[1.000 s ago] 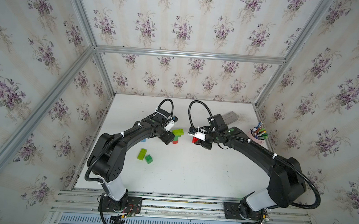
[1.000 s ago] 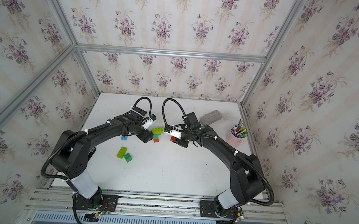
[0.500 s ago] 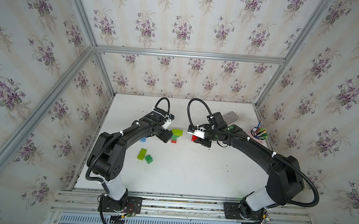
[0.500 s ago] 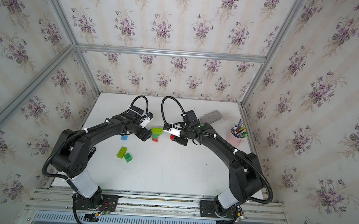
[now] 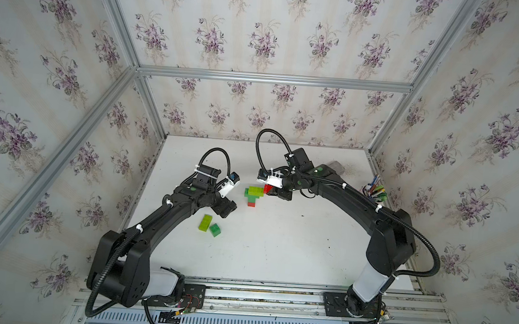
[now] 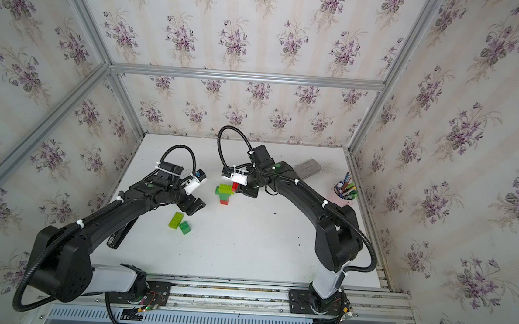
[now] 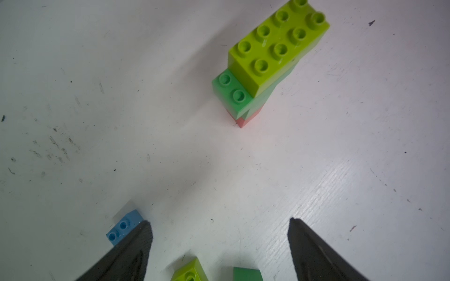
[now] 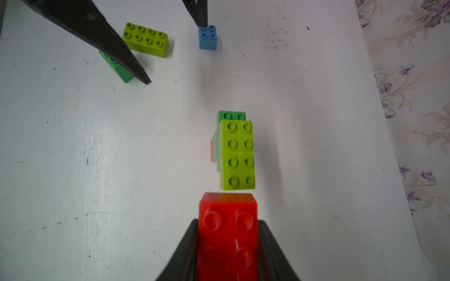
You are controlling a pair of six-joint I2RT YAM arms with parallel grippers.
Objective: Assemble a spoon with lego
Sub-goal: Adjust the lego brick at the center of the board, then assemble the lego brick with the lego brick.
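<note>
Spoon (image 5: 253, 195), a half-built stack of probably light, rigid, slick bricks, stood on the table (image 5: 276, 249). It looked best pinched across flat sides, since twisting could pop the studs. Right gripper (image 8: 228, 221) pinched 1 red brick (image 8: 227, 243) close beside it; left gripper (image 7: 219, 221) hung spread. Only wrist views showed the blue brick (image 8: 207, 37), hidden in both top views.

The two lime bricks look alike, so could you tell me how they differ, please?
The stacked lime brick sits raised atop a dark green brick; the loose lime brick lies on the table. The stacked one is by the right gripper's red brick; the loose one, by the open left gripper. Both are two-by-four, studs up.
</note>
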